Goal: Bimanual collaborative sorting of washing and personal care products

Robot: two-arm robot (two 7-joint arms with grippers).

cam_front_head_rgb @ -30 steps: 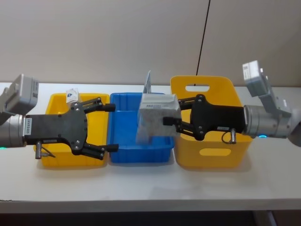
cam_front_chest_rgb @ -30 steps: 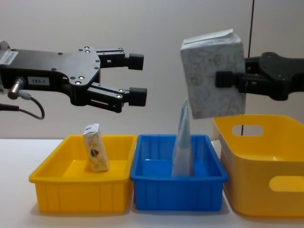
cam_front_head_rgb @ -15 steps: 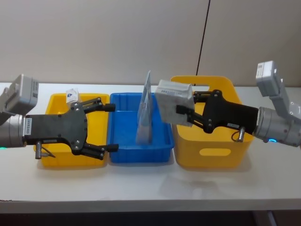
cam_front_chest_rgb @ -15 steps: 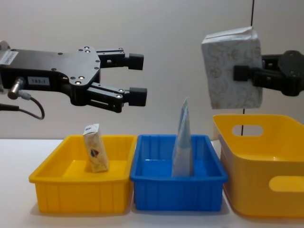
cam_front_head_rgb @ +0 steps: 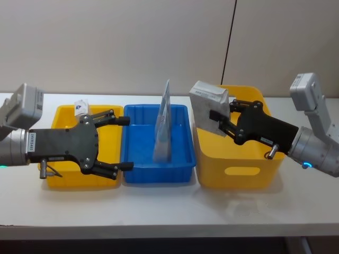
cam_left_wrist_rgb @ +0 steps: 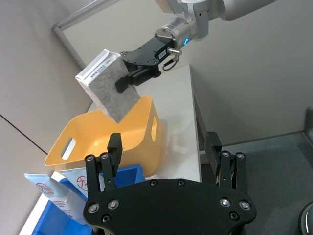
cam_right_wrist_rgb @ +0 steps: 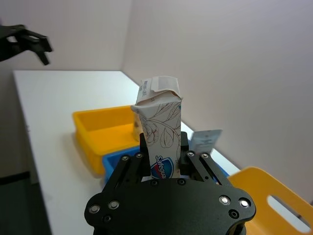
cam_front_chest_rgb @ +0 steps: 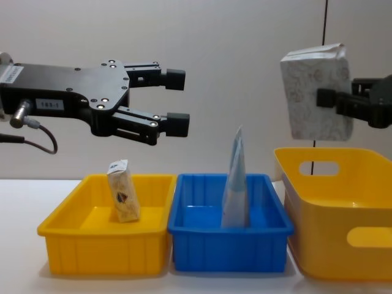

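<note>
White counter [cam_front_head_rgb: 159, 217] across the front, carrying three bins in a row. At the robot's right end, a tall yellow bin [cam_front_head_rgb: 233, 172] with cut-out handles, the biggest of the three. In the middle, a shallow blue bin [cam_front_head_rgb: 143, 174], touching or just beside its neighbours; hard to tell which. At the left end, a low yellow bin [cam_front_head_rgb: 55, 177] of much the same build as the blue one.

Above the bins, both arms reaching inward from the sides. On the left, the left gripper [cam_front_chest_rgb: 176, 101], spread wide with nothing between the fingers. Hovering well above the place where the low yellow bin meets the blue bin, fingertips pointing toward the robot's right. On the right, the right gripper [cam_front_head_rgb: 218, 117], clamped on the boxy carton [cam_front_chest_rgb: 316, 92], with the carton held between its fingers in the right wrist view.

Whitish-grey and faintly patterned, that boxy carton — held in the air with its folded top uppermost and its body tilted. Over the left part of the tall yellow bin, clear of the rim in the chest view, touching nothing but the fingers.

Inside the blue bin, a pale blue tapering tube [cam_front_chest_rgb: 235, 184] standing upright in the right half, tip well above the rim and below the level of both grippers.

In the low yellow bin, a small cream packet [cam_front_chest_rgb: 122, 199] with a dark logo — standing slightly tilted, toward the far wall in the head view, well apart from the left gripper overhead.
</note>
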